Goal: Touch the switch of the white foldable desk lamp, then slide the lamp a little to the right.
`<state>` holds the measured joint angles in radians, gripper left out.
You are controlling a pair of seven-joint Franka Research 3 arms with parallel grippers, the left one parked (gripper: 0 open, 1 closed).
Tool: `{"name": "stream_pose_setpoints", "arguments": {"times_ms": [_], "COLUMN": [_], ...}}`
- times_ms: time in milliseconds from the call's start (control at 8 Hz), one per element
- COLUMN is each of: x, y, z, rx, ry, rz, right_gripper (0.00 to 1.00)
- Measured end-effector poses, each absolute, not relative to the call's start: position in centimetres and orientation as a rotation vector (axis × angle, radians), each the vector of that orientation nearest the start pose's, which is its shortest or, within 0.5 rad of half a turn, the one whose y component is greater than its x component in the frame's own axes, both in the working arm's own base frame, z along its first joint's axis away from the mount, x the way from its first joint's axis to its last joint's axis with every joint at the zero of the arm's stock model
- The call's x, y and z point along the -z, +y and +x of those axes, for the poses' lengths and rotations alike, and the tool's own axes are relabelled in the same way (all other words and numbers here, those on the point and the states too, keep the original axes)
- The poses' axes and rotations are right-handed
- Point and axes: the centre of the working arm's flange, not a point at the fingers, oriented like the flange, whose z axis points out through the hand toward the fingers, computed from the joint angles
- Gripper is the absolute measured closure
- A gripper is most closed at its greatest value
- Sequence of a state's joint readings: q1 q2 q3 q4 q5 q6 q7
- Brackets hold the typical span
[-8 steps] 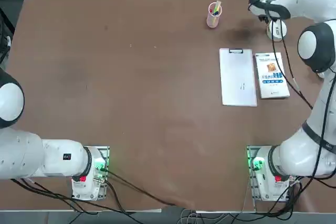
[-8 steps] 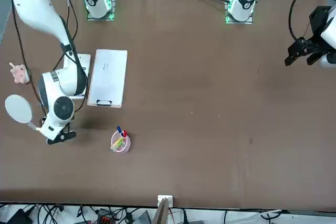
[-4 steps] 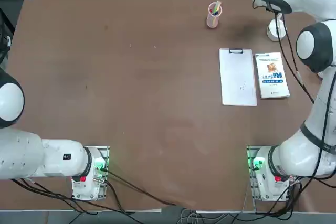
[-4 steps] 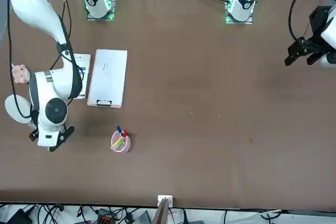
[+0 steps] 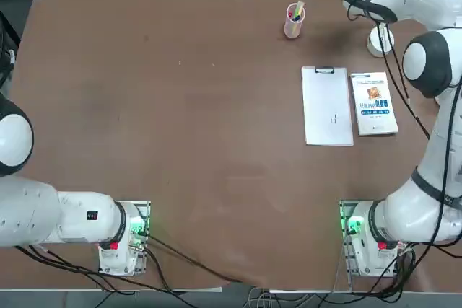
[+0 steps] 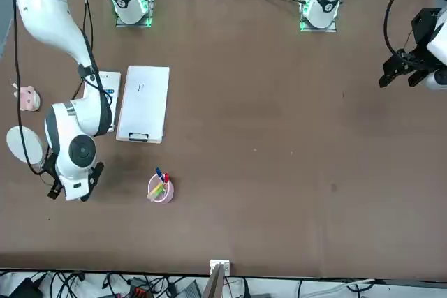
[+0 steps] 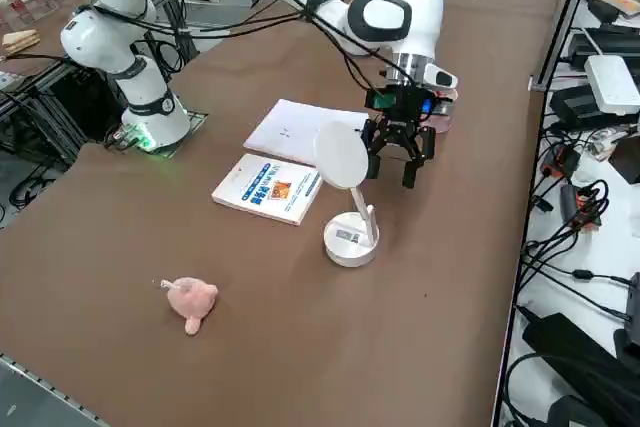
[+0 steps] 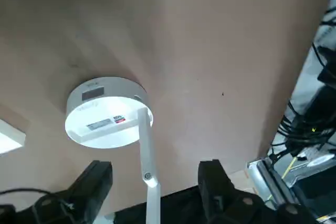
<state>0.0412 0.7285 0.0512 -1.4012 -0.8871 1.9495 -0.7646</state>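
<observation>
Lamp (image 7: 349, 237) stands upright on the table (image 7: 450, 307); right fingers (image 7: 398, 161) hover released above its base

- The right gripper (image 7: 402, 159), jaws wide, hangs above the table (image 7: 430, 327) near the far right corner, the lamp (image 7: 349, 237) just beside it.
- The pen cup (image 5: 294, 21), clipboard (image 5: 327, 106) and book (image 5: 374, 103) crowd the right side.
- The table's left half lies bare.
</observation>
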Motion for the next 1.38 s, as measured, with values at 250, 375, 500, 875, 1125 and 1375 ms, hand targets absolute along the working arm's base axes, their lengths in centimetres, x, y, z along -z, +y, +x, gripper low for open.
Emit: {"name": "stream_pose_setpoints", "arguments": {"times_ms": [250,375,500,875,1125,1375], "x": [-27.6,-27.4,-27.2,-25.8,-24.0,-22.9], "y": [0.0,-0.6,-1.4,-2.5,-3.0,-3.3], "z": [72.3,72.1,71.8,71.4,71.4,71.2], "rx": [0.556,0.599,0.664,0.778,0.819,0.842], "ry": [1.49,1.51,1.529,1.548,1.557,1.562], "rz": [1.93,1.917,1.904,1.817,1.763,1.746], "right_gripper": [0.0,0.0,0.0,0.0,0.0,0.02]}}
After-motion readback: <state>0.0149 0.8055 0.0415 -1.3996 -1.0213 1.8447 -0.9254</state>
